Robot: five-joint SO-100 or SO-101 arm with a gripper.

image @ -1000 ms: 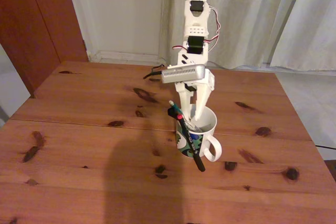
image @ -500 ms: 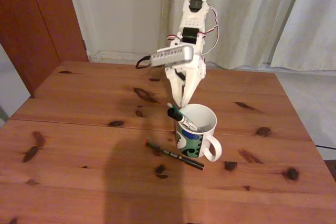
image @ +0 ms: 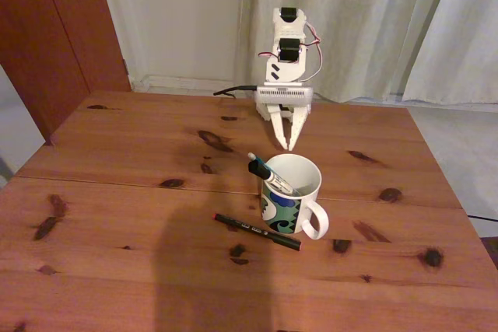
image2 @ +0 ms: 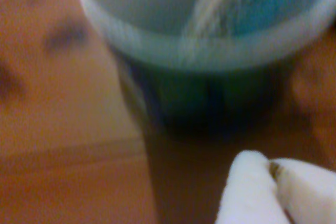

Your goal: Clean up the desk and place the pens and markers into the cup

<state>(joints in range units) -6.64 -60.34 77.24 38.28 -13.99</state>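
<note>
Gripper [image: 285,145] hangs above and just behind the cup [image: 289,193], fingertips drawn together on nothing, likely lifted clear to look for what is left. Below it the white marker [image: 269,175] leans in the cup, its black end over the rim. In front of the cup, on the desk [image: 117,192], lies the black pen [image: 257,232], not yet collected.
</note>
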